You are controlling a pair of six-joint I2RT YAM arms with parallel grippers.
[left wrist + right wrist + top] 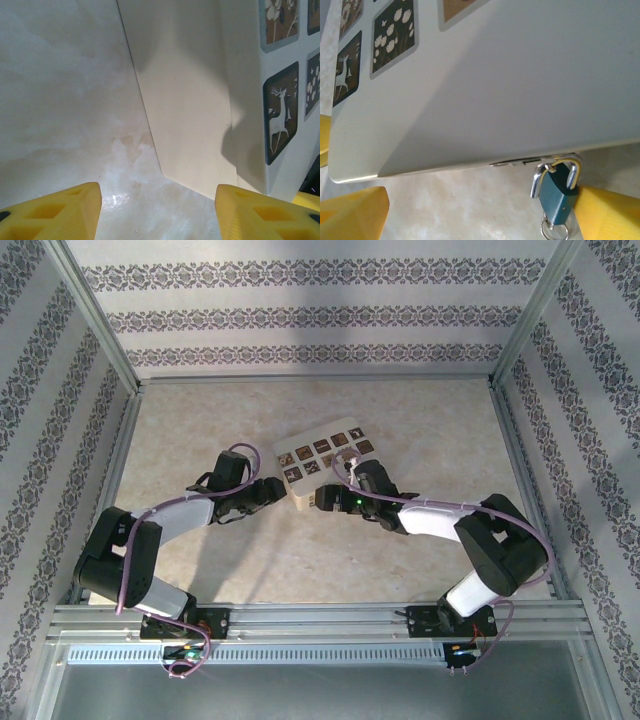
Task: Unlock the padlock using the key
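A: Where do we log the padlock (pixel 559 192)?
B: Small, teal, hanging from the cream box's (pixel 325 455) near edge, between the wide-spread jaws of our right tool (pixel 480 212), ungripped.
A: Left tool (pixel 157 210)?
B: Jaws apart, empty, at the box's near-left corner on the worktop (pixel 200 430).

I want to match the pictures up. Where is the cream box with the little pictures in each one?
Top external: the cream box lies tilted in the middle of the table, just past both arms.
Left wrist: it takes the right side, showing its side face and top edge.
Right wrist: it spans the top, with a small blue padlock hanging at its lower edge.
Shared landmark: the deer picture, on a corner square in both wrist views.
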